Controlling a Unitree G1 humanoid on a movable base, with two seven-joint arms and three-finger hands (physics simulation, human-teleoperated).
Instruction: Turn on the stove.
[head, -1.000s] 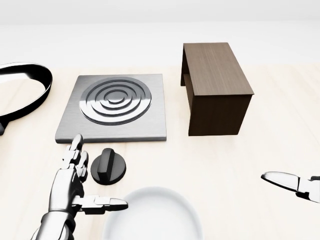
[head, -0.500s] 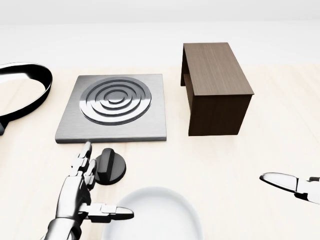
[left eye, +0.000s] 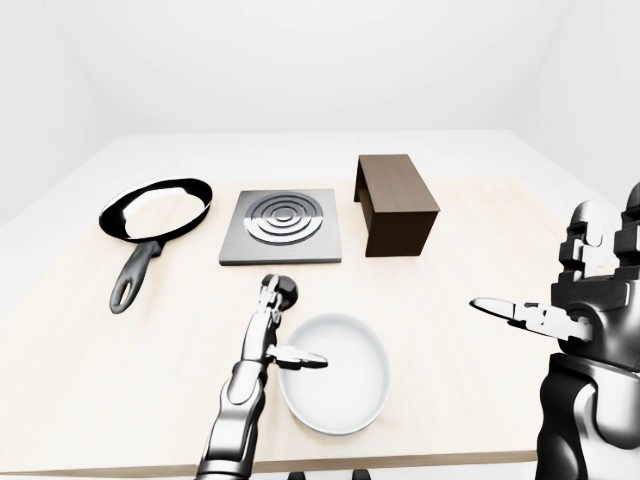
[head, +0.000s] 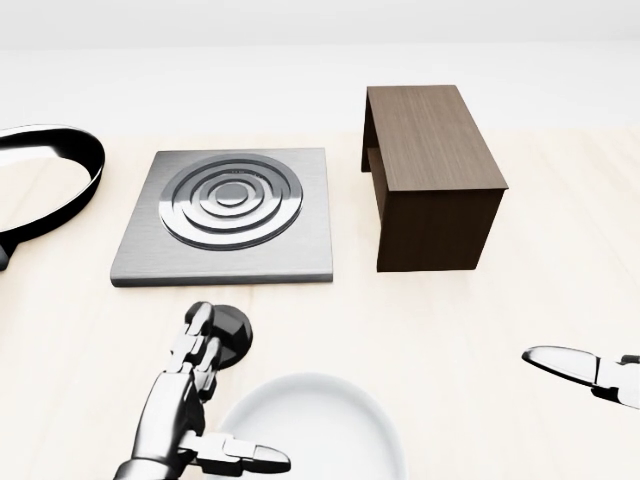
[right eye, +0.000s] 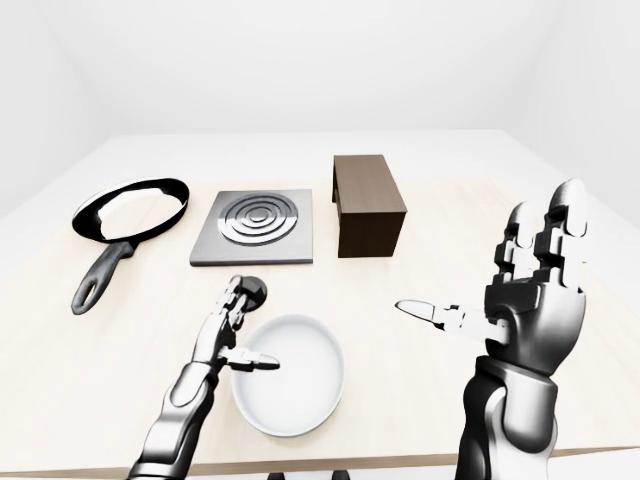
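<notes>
The stove is a grey square plate (head: 228, 215) with a ringed burner, lying on the pale wooden table (head: 450, 320). Its black round knob (head: 236, 333) sits on the table just below the plate. My left hand (head: 195, 362) is open; its straight fingers (head: 203, 325) lie over the knob's left part and hide it, and the thumb points right over the white bowl. I cannot tell whether the fingers touch the knob. My right hand (right eye: 520, 290) is open and empty, raised at the right, well away from the stove.
A white bowl (left eye: 335, 318) stands just below the knob, next to my left hand. A dark wooden box (left eye: 397, 203) stands right of the stove. A black frying pan (left eye: 135, 275) lies to the stove's left.
My left hand has moved right and down the head view, from beside the knob to over it. The right hand has barely moved.
</notes>
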